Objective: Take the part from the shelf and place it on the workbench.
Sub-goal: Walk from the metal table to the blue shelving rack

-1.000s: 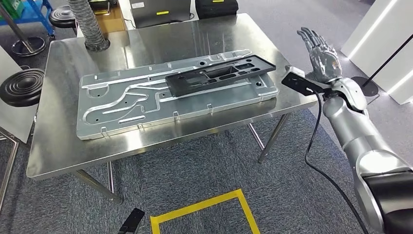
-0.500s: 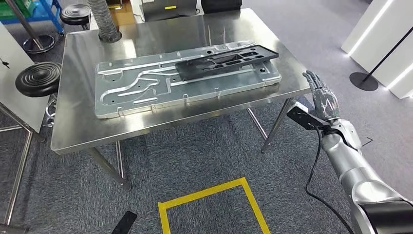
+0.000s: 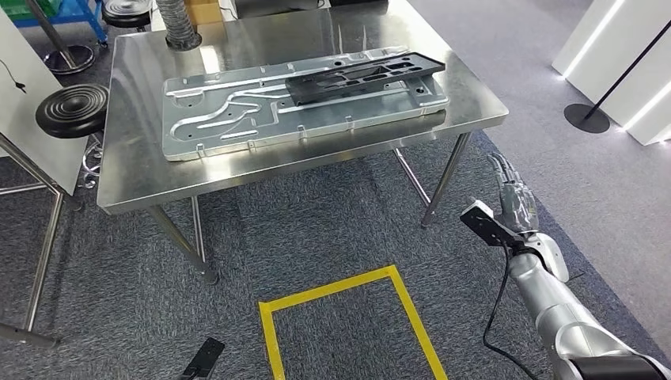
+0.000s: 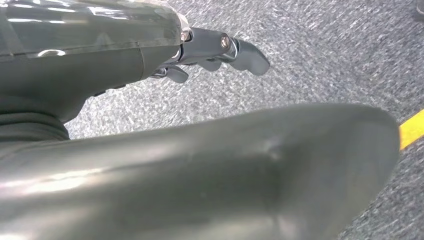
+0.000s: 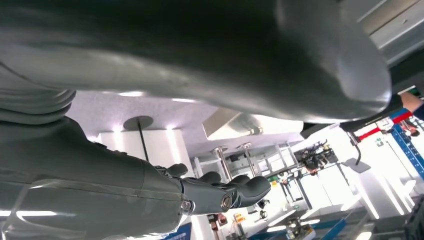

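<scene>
You see a flat black part [image 3: 364,77] with cutouts lying lengthwise atop a long silver plate [image 3: 237,119] on the worktop [image 3: 134,182]. Your right robot hand [image 3: 513,199] is spread, empty; your left robot hand [image 4: 210,50] likewise holds nothing.

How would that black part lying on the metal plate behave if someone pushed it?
The black part looks like stiff, flat plastic with cut-outs, so probably light. It lies on the ribbed metal plate, so it would likely slide or catch on ribs rather than roll or tip.

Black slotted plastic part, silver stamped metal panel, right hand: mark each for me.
Black slotted plastic part [image 3: 360,77]: head view, on its middle ribs.
Silver stamped metal panel [image 3: 229,123]: head view, on its grooved left half.
Right hand [image 3: 514,198]: head view, on the palm.
</scene>
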### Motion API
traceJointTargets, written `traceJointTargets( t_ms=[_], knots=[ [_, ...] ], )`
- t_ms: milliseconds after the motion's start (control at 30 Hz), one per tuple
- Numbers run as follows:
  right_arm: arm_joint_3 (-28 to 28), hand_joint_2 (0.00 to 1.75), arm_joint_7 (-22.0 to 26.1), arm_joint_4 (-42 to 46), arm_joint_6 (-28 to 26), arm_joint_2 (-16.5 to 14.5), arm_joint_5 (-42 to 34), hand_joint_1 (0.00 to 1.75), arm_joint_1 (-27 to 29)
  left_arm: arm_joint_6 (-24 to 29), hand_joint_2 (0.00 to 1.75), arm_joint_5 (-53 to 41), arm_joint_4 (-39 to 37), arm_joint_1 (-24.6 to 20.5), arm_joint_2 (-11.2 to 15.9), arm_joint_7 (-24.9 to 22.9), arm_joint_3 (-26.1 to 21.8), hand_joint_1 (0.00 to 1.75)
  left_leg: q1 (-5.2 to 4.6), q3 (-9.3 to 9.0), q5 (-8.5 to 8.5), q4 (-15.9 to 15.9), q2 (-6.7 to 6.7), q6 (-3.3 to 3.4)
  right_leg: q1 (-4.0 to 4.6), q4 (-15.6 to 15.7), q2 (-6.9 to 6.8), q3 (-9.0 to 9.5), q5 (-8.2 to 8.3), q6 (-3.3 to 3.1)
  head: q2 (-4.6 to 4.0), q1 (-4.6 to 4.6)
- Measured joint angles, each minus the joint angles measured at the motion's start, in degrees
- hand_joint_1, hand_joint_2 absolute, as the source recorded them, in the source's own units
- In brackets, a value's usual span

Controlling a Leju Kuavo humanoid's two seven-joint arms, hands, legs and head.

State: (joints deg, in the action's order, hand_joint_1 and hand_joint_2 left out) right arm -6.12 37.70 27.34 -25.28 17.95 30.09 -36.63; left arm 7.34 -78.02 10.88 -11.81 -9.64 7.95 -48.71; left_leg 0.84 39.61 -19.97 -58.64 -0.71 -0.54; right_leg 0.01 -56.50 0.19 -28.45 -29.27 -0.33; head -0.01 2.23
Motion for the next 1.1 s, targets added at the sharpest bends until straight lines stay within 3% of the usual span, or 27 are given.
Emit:
traceJointTargets(
  t_ms=[67, 133, 167, 200, 233, 300, 367, 400, 467, 533, 600, 667, 700, 733, 767, 833, 900, 967, 1033, 1100],
  knots=[
    [0.12, 0.00, -0.58, -0.23, -1.54, -1.85, 0.70, 0.00, 0.69, 0.09, 0.00, 0.08, 0.00, 0.17, 0.13, -0.03, 0.01, 0.00, -0.02, 1.02, -2.75, -2.51, 0.05, -0.57, -0.32, 0.75, -0.75, -0.35, 1.23, -0.59, 0.00, 0.01],
    [0.16, 0.00, -1.19, -0.49, -2.51, -3.40, 1.40, 0.00, 1.03, 0.20, 0.00, 0.14, 0.00, 0.28, 0.33, -0.02, 0.01, 0.00, -0.04, 3.09, -7.57, -9.04, 0.18, -1.08, -0.17, 0.72, -1.55, -1.22, 1.95, -0.92, 0.00, 0.01],
    [0.20, 0.00, -1.42, -0.65, -2.85, -4.09, 1.71, 0.00, 1.15, 0.25, 0.00, 0.15, 0.00, 0.35, 0.43, -0.02, 0.01, 0.00, -0.03, 4.09, -9.24, -12.58, 0.22, -1.28, -0.11, 0.61, -1.99, -1.72, 2.24, -0.95, -0.01, 0.01],
    [0.24, 0.00, -1.58, -0.83, -3.14, -4.67, 2.00, 0.00, 1.27, 0.28, 0.00, 0.15, 0.00, 0.46, 0.53, -0.02, 0.01, 0.00, -0.03, 4.38, -9.70, -14.86, 0.29, -1.45, -0.07, 0.43, -2.52, -2.24, 2.48, -0.95, -0.01, 0.01],
    [0.29, 0.00, -1.66, -0.98, -3.33, -5.18, 2.23, 0.00, 1.38, 0.29, 0.00, 0.15, 0.00, 0.56, 0.62, -0.02, 0.01, 0.00, -0.03, 3.58, -9.04, -14.88, 0.41, -1.54, -0.05, 0.16, -3.08, -2.73, 2.63, -0.92, 0.00, 0.02],
    [0.40, 0.00, -1.70, -1.19, -3.54, -5.83, 2.51, 0.00, 1.55, 0.29, 0.00, 0.13, 0.00, 0.62, 0.82, -0.02, 0.01, 0.00, -0.07, -1.16, -6.63, -8.56, 1.70, -1.48, -0.03, -0.59, -4.30, -3.49, 2.68, -0.70, 0.01, 0.02],
    [0.52, 0.00, -1.71, -1.27, -3.63, -6.14, 2.59, 0.00, 1.61, 0.30, 0.00, 0.08, 0.00, 0.53, 0.99, 0.00, 0.02, 0.00, -0.59, -5.47, -5.65, -1.90, 3.64, -0.62, 0.19, -1.21, -5.42, -3.87, 2.55, -0.33, -0.01, 0.01],
    [0.56, 0.00, -1.73, -1.32, -3.65, -6.25, 2.61, 0.00, 1.63, 0.31, 0.00, 0.07, 0.00, 0.52, 1.04, 0.02, 0.02, 0.00, -0.86, -6.25, -5.76, -0.38, 4.17, -0.06, 0.30, -1.41, -5.96, -3.91, 2.52, -0.10, -0.01, 0.01],
    [0.60, 0.87, -1.80, -1.42, -3.68, -6.47, 2.62, 0.00, 1.62, 0.34, 0.00, 0.06, 0.00, 0.66, 1.15, 0.05, 0.02, 0.00, -1.08, -6.11, -5.51, 0.09, 3.49, 0.99, 0.39, -1.48, -7.06, -3.85, 2.62, 0.41, 0.00, 0.00],
    [0.63, 1.75, -1.84, -1.46, -3.68, -6.68, 2.63, 0.00, 1.57, 0.36, 0.00, 0.05, 0.00, 0.77, 1.24, 0.05, 0.02, 0.00, -0.80, -6.06, -5.05, 0.78, 2.47, 1.78, 0.14, -2.30, -6.19, -4.17, 1.81, 1.06, 0.00, -0.01],
    [0.73, 1.75, -1.84, -1.57, -3.66, -6.78, 2.67, 0.00, 1.66, 0.36, 0.00, 0.02, -0.01, 0.75, 1.24, 0.10, 0.05, 0.00, -0.54, -5.85, -4.45, 1.22, 1.71, 2.42, -0.32, -6.97, -3.01, -6.26, -1.28, 1.68, 0.00, -0.02],
    [0.90, 1.75, -1.86, -1.79, -3.62, -6.81, 2.73, 0.00, 2.05, 0.37, 0.00, 0.00, -0.01, 0.82, 1.22, 0.14, 0.07, 0.00, -0.53, -5.37, -4.09, 1.21, 0.93, 2.64, -0.64, -14.66, -0.93, -9.85, -4.76, 2.12, 0.00, -0.01],
    [0.96, 1.75, -1.88, -1.91, -3.60, -6.84, 2.76, 0.00, 2.32, 0.37, 0.00, 0.00, -0.01, 0.93, 1.22, 0.14, 0.07, 0.00, -0.54, -5.18, -3.96, 1.15, 0.54, 2.58, -0.74, -17.15, -0.67, -11.05, -5.31, 2.26, 0.00, -0.02],
    [0.99, 1.75, -1.89, -2.01, -3.60, -6.89, 2.79, 0.00, 2.53, 0.38, 0.00, 0.01, 0.00, 1.04, 1.23, 0.14, 0.07, 0.00, -0.54, -5.05, -3.86, 1.08, 0.21, 2.51, -0.80, -17.56, -0.60, -11.26, -4.75, 2.31, 0.00, -0.01],
    [1.02, 1.75, -1.90, -2.07, -3.59, -6.95, 2.81, 0.00, 2.65, 0.38, 0.00, 0.02, 0.00, 1.11, 1.25, 0.15, 0.07, 0.00, -0.54, -4.97, -3.78, 1.00, -0.05, 2.43, -0.84, -15.61, -0.59, -10.30, -3.18, 2.25, 0.01, -0.01],
    [1.08, 1.75, -1.98, -2.10, -3.59, -7.01, 2.81, 0.00, 2.55, 0.38, 0.00, 0.04, 0.00, 1.13, 1.22, 0.21, 0.07, 0.00, -0.57, -4.88, -3.65, 0.89, -0.42, 2.17, -0.79, -7.58, -0.35, -6.32, 0.73, 1.79, 0.00, -0.01],
    [1.14, 1.75, -2.09, -2.09, -3.59, -7.04, 2.93, 0.00, 2.36, 0.43, 0.00, 0.02, 0.00, 1.09, 1.20, 0.26, 0.08, 0.00, -0.63, -4.57, -3.38, 0.82, -0.63, 1.65, -0.48, -1.99, -0.03, -3.88, 2.57, 1.26, 0.00, -0.01],
    [1.17, 1.75, -2.14, -2.10, -3.59, -7.08, 3.21, 0.00, 2.36, 0.49, 0.00, -0.03, 0.00, 1.15, 1.21, 0.27, 0.08, 0.00, -0.58, -4.26, -2.99, 0.99, -0.73, 0.93, -0.15, -1.05, 0.05, -3.88, 2.81, 0.79, 0.00, -0.01],
    [1.18, 1.75, -2.16, -2.10, -3.59, -7.25, 3.47, 0.00, 2.38, 0.56, 0.00, -0.05, 0.00, 1.22, 1.23, 0.27, 0.08, 0.00, -0.53, -3.89, -3.42, 0.56, -0.52, 0.29, -0.37, -0.41, -0.12, -3.85, 3.45, 0.12, 0.01, -0.01],
    [1.18, 1.75, -2.16, -2.10, -3.58, -7.48, 3.59, 0.00, 2.37, 0.62, 0.00, -0.05, 0.00, 1.18, 1.28, 0.27, 0.08, 0.00, -0.51, -2.18, -6.31, -3.47, -0.15, -0.14, -0.62, 0.17, -0.38, -3.84, 4.00, -0.44, -0.01, -0.01]
  ],
)
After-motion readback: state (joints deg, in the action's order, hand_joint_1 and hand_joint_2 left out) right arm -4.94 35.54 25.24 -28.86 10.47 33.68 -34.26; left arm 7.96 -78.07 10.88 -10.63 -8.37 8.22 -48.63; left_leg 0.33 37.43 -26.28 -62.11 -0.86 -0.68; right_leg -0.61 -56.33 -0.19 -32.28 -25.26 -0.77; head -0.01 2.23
